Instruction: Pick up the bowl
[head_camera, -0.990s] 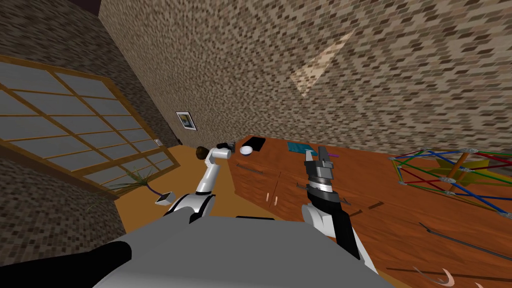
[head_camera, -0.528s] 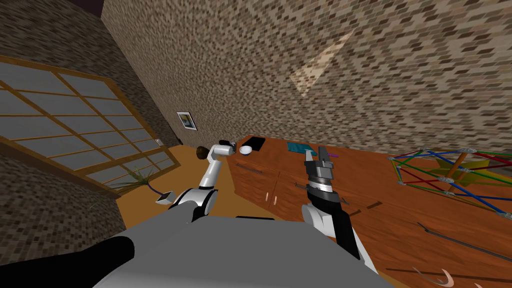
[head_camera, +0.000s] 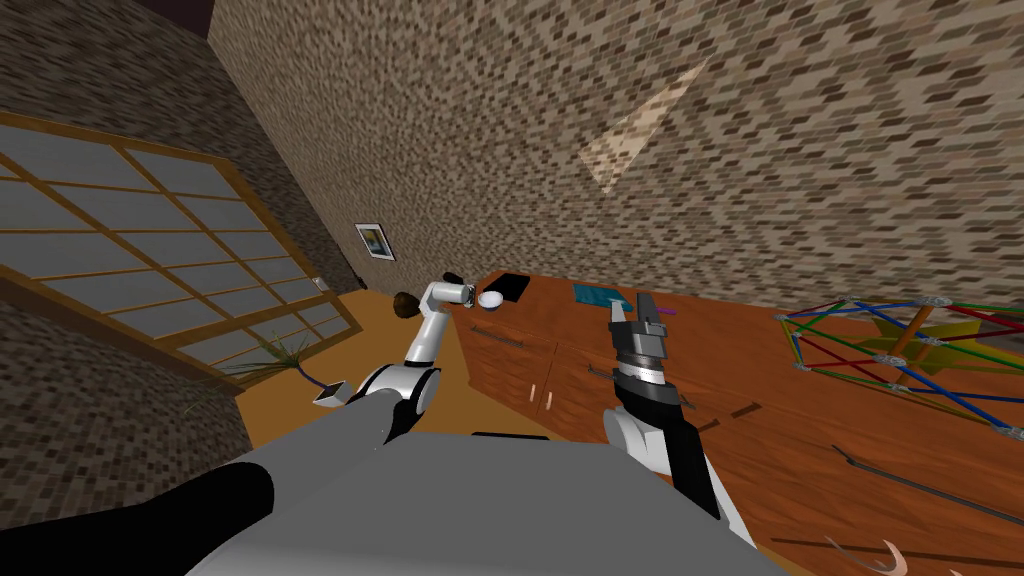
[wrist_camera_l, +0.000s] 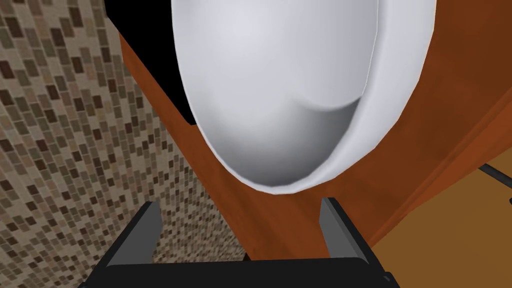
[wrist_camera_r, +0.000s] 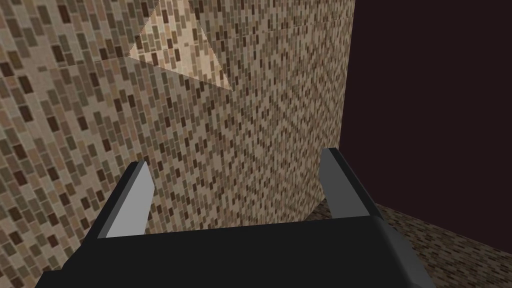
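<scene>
A white bowl (head_camera: 491, 299) stands near the left end of a brown wooden cabinet top (head_camera: 560, 320). My left gripper (head_camera: 470, 296) reaches in from the cabinet's end and is right at the bowl. In the left wrist view the bowl (wrist_camera_l: 280, 90) looms large just ahead of the gripper (wrist_camera_l: 240, 220). Its open fingers (wrist_camera_l: 145, 235) stand to either side, short of the rim, with nothing between them. My right gripper (head_camera: 636, 308) is held up over the cabinet front, well clear of the bowl, and is open (wrist_camera_r: 235, 175).
A flat black item (head_camera: 510, 287) lies just behind the bowl, a teal one (head_camera: 600, 294) further right. A frame of coloured rods (head_camera: 900, 350) stands on the right of the top. Left of the cabinet are a potted plant (head_camera: 275, 355) and a large window (head_camera: 120, 260).
My left arm has stretched forward and brought its gripper from a little short of the bowl right up to it. The right arm has not moved.
</scene>
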